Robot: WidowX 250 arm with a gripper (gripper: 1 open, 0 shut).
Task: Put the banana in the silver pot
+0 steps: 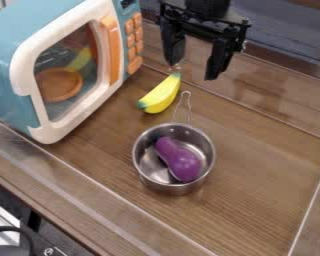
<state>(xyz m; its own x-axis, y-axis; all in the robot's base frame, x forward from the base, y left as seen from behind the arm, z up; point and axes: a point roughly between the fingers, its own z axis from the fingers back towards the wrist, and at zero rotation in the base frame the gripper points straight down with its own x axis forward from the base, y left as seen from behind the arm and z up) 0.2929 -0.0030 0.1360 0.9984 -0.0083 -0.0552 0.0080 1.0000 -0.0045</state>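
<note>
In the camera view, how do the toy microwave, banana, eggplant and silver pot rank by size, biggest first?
1. Toy microwave
2. Silver pot
3. Eggplant
4. Banana

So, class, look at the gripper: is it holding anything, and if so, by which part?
Nothing is held: the gripper hangs open above the table, with the banana lying below it.

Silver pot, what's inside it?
Inside the silver pot lies a purple eggplant. The part of the pot's bottom under the eggplant is covered and can't be seen.
</note>
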